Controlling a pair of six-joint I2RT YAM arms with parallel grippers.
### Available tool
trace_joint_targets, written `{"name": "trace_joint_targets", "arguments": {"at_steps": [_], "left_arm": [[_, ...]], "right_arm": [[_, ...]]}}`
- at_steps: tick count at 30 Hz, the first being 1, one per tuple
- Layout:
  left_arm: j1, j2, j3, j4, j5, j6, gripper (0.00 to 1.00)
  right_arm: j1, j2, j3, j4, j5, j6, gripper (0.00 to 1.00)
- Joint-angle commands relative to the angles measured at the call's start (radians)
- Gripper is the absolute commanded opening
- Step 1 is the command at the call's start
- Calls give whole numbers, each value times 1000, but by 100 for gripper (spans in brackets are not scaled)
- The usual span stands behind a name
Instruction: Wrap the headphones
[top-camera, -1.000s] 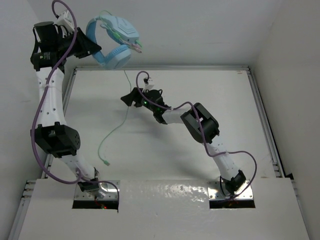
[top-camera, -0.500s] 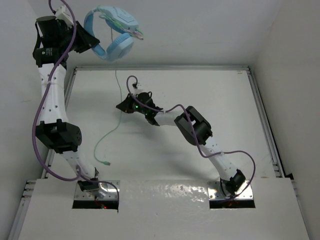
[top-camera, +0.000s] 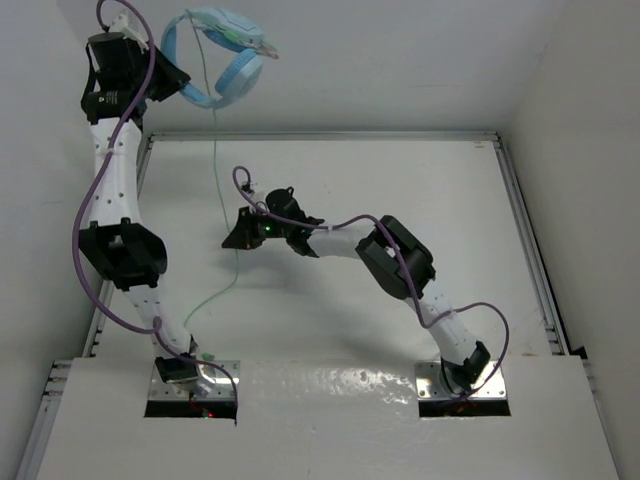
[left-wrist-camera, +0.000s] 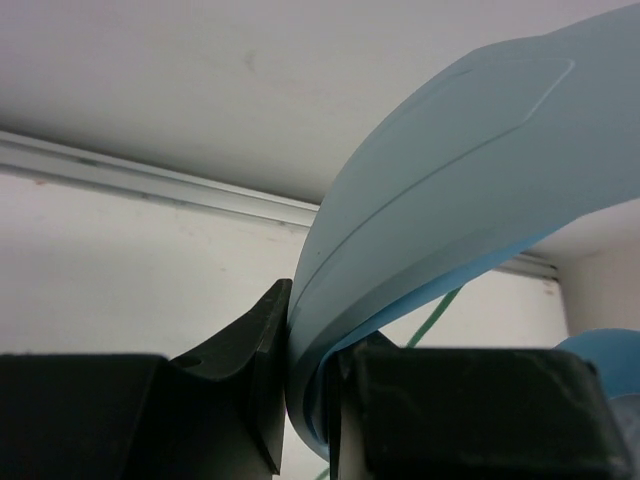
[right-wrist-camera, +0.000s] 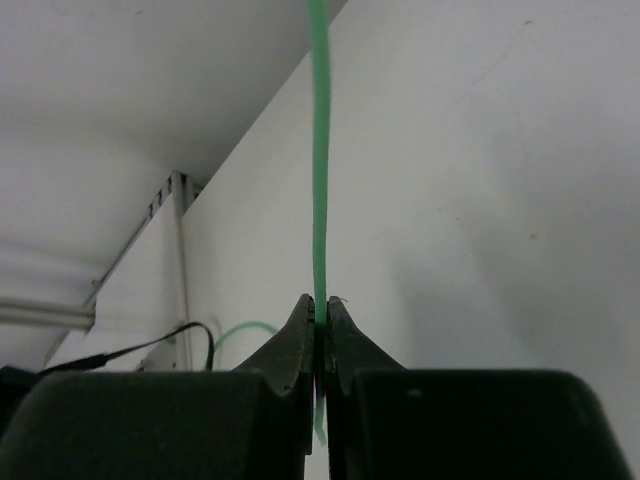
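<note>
The light blue headphones (top-camera: 228, 52) hang high over the table's far left corner. My left gripper (top-camera: 178, 88) is shut on their headband (left-wrist-camera: 450, 180), which fills the gap between the jaws of that gripper (left-wrist-camera: 305, 335). The thin green cable (top-camera: 215, 150) drops straight down from the earcups to my right gripper (top-camera: 234, 241), which is shut on it over the left middle of the table. In the right wrist view the cable (right-wrist-camera: 320, 150) runs up taut from the pinched tips of this gripper (right-wrist-camera: 321, 312). Below the grip it trails slack (top-camera: 197, 315) toward the left arm's base.
The white table (top-camera: 400, 180) has a metal rim (top-camera: 520, 220) on the far and right sides, with white walls close behind. Thick purple cables (top-camera: 80, 230) loop along both arms. A thin black lead (right-wrist-camera: 150, 345) lies near the table's edge.
The right gripper shut on the cable and moved left and nearer. The left arm carried the headphones further left and back, and the cable above the grip now hangs straight.
</note>
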Motion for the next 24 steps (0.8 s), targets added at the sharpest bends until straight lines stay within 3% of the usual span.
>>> {"name": "trace_joint_targets", "arguments": {"at_steps": [1, 6, 24], "left_arm": [[-9, -21, 30, 156, -157, 44, 0], [-14, -2, 9, 199, -243, 99, 0], [-117, 58, -77, 244, -329, 147, 0]], "right_arm": [[15, -148, -54, -22, -82, -71, 0], [36, -211, -74, -30, -123, -85, 0], [64, -299, 55, -74, -202, -85, 0]]}}
